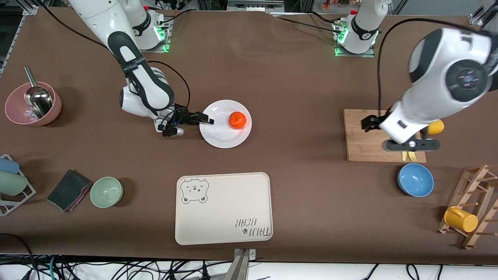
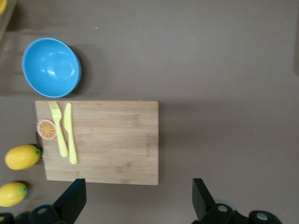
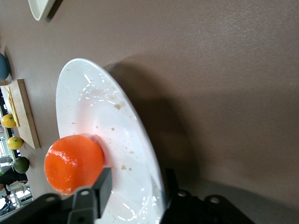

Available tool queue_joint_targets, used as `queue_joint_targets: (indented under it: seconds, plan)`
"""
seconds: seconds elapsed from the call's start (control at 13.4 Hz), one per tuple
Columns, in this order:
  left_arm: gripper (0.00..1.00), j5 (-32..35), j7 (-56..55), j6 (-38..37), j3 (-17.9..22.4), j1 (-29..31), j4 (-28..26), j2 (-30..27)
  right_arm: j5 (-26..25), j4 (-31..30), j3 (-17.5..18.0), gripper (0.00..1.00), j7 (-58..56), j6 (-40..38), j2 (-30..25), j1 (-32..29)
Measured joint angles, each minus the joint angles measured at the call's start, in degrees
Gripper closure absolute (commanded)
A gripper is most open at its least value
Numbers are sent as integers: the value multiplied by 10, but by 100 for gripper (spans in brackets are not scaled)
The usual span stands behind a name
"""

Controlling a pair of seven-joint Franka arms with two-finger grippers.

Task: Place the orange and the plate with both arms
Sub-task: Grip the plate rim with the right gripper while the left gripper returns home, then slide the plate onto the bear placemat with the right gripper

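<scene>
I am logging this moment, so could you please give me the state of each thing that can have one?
orange: resting on the plate, not gripped.
plate: on the table, rim between the right gripper's fingers.
right gripper: shut on the plate's rim.
left gripper: open, empty, over the cutting board.
blue bowl: upright, empty.
green bowl: upright, empty.
bear tray: flat, empty.

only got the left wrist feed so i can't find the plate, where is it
Observer: The plate is on the table, toward the right arm's end from the cutting board.
Operator: and the orange
Observer: The orange sits on the plate.
Operator: right arm doing anything
Observer: The right gripper is at the plate's rim, on the side away from the orange.
</scene>
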Motion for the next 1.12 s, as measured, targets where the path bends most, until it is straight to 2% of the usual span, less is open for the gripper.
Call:
queue_joint_targets:
  seconds: [0.22,0.45,0.6,0.82,1.12]
  plan:
    - [0,0,57,-5,7,24,-8,-27,0,2,-2,100,-11,1,4,-3]
    - [0,0,74,0,57,23,-31,-60,4,9,-2,100,-17,-3,6,-6]
    - [0,-8,83,10,76,22,-44,-77,15,11,-2,100,-17,-2,7,-6]
    - [0,-48,83,10,77,21,-51,-87,19,22,-4,100,-17,-1,8,-10]
    - [0,-51,83,9,77,20,-52,-87,20,41,-12,100,-17,-1,8,-12]
